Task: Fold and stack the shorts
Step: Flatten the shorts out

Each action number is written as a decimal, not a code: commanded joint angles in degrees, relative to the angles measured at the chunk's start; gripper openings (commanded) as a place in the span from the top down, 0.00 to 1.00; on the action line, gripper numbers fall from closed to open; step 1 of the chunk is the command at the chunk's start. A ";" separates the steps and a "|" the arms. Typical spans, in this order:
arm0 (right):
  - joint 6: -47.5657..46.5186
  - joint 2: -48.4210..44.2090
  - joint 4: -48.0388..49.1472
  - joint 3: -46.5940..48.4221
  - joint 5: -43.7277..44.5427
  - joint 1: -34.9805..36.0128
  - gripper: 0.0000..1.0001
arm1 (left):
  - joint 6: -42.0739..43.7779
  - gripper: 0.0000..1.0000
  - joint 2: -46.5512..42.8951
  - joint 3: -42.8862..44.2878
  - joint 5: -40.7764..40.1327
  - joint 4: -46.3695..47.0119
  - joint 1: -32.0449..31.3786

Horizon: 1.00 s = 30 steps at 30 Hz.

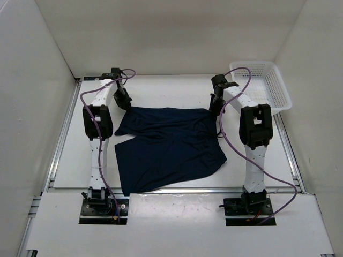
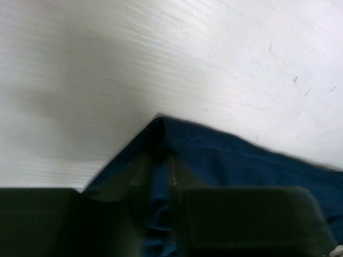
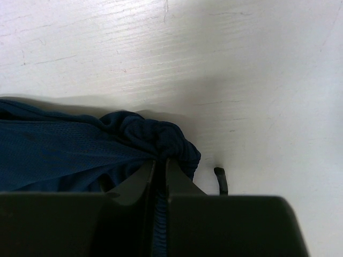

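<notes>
Clamping bunched shorts [image 3: 80,152], my right end effector [image 3: 161,167] may slip off under tension; my left end effector [image 2: 131,194] grips them too.

One pair shorts [image 1: 170,150]; one basket [image 1: 266,85]; two claws: left claw [image 1: 124,104], right claw [image 1: 215,107].

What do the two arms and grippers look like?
The left arm and right arm have white links, black joint housings and black bases. A purple cable loops along each. The left gripper and right gripper are black.
</notes>
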 commanded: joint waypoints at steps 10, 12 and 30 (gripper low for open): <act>-0.64 -1.10 -2.13 2.33 2.85 0.26 1.00 | 0.70 0.89 -10.71 2.47 -1.30 0.35 1.66; -0.64 -1.62 -2.13 2.86 3.38 0.26 1.00 | 1.22 0.89 -11.86 2.47 0.37 0.35 2.46; 1.21 1.44 -3.18 13.84 8.48 0.26 1.00 | 1.23 0.89 -5.21 12.47 5.83 8.95 5.53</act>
